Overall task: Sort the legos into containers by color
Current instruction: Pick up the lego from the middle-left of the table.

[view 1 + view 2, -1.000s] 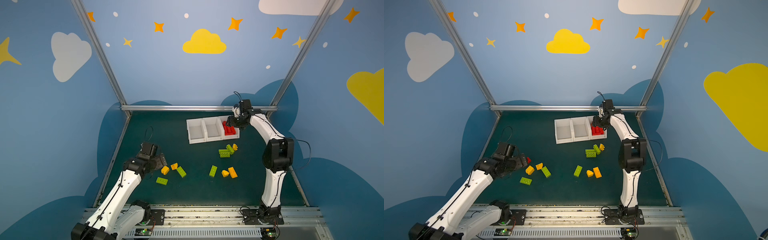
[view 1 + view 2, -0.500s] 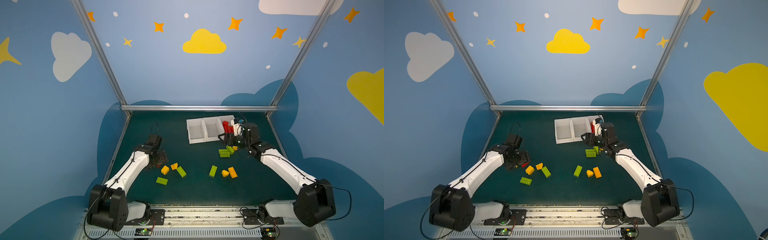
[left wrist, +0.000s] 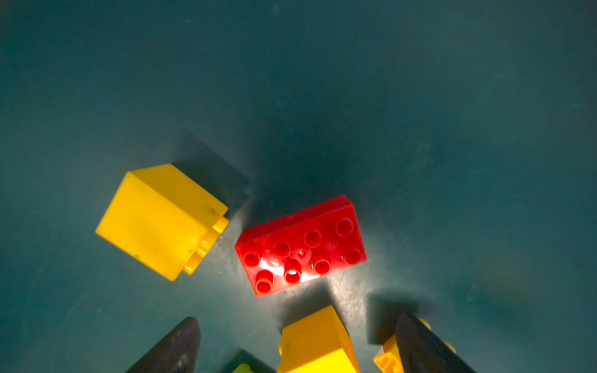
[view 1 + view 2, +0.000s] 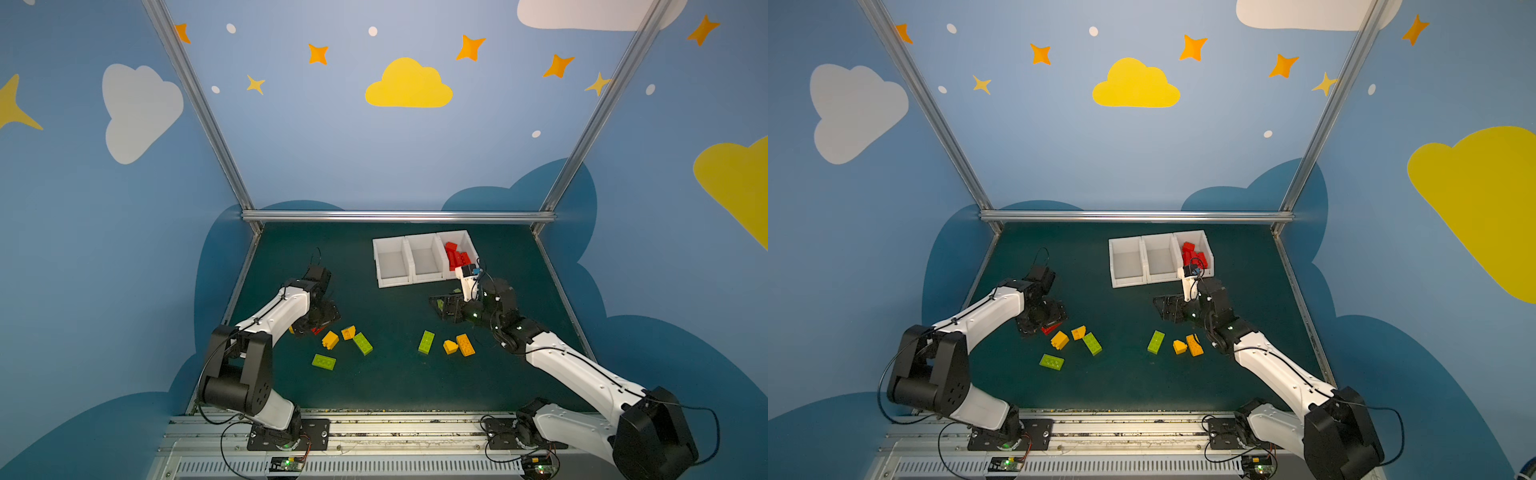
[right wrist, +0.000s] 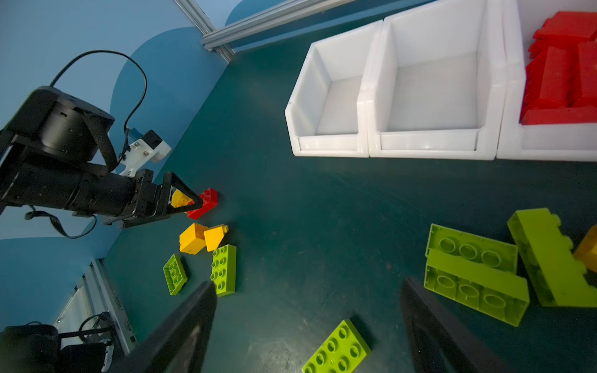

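Right claw [image 5: 307, 287] off bins [image 5: 429, 150]; red brick [image 3: 300, 245] whole only from left wrist

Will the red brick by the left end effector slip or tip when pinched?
The red brick looks like rigid moulded plastic. Its glossy glare suggests smooth sides that may slip. Lying flat, studs up, it seems unlikely to tip.

Both top views look from high above the front rail, down and toward the back wall. They are far enough away to take in the whole bench [image 4: 395, 382] and both arms. The left wrist camera hangs close over the mat, facing almost straight down on a red brick [image 3: 300, 247]. The right wrist camera sits low, looking slantwise across the bench toward the white bins [image 5: 433, 97] and the left tool [image 5: 193, 205]. It catches the same brick, which both top views show partly hidden.
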`<control>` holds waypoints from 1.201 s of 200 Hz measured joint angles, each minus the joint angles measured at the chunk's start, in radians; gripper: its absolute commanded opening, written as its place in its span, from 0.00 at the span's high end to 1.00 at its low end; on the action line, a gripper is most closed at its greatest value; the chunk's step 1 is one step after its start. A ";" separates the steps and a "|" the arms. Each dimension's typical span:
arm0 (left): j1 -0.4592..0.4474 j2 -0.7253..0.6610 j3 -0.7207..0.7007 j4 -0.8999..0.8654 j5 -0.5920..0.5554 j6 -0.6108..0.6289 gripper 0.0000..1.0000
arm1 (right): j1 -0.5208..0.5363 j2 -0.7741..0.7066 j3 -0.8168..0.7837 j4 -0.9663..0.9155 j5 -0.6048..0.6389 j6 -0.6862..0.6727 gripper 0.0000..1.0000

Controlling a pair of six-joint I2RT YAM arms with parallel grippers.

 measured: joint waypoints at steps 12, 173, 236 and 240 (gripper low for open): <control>0.002 0.021 0.001 0.010 -0.004 -0.010 0.06 | 0.004 0.000 -0.014 0.004 0.001 0.000 0.14; 0.029 0.178 0.055 0.076 -0.015 -0.080 0.26 | 0.012 0.045 -0.018 0.019 0.003 -0.001 0.14; 0.029 0.168 0.056 0.084 -0.008 -0.081 0.37 | 0.012 0.045 -0.016 0.011 0.008 -0.001 0.14; 0.029 0.164 0.056 0.083 -0.008 -0.080 0.37 | 0.012 0.045 -0.016 0.010 0.008 -0.001 0.14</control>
